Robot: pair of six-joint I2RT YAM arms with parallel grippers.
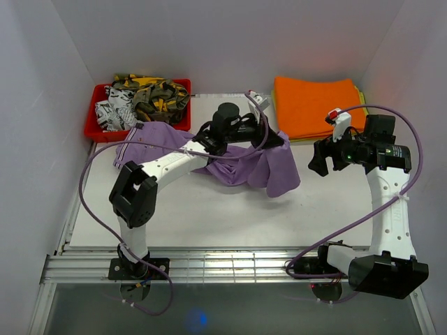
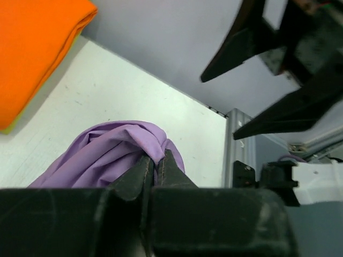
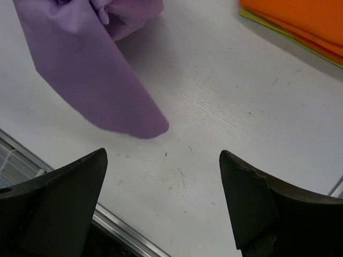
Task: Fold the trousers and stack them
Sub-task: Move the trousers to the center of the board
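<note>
Right now I am pinching a bunched fold of the trousers [image 2: 107, 150] with the left gripper [image 2: 155, 165], its fingers pressed together on the lilac cloth. The garment is lying crumpled across the middle of the overhead frame, one end trailing toward the red bin [image 1: 94, 132] at upper left and a loose flap drooping at centre right. The right gripper [image 3: 161, 158] is hovering just right of that flap, fingers spread wide and holding nothing. To do this step well, I am judging that I should be lifting the pinched fold high enough for the legs to drop out of their bunch. Then I should be bringing the open fingers onto a free edge, so that both arms are stretching the cloth flat on the table [image 1: 209, 223] before any fold. The fabric is looking thin, soft and slippery, draping in smooth rounded pleats, so a shallow pinch may be slipping. The orange cloth [image 1: 314, 105] at upper right is sitting in a neat flat stack, looking thicker and firmer, and I am planning to steer clear of it.
</note>
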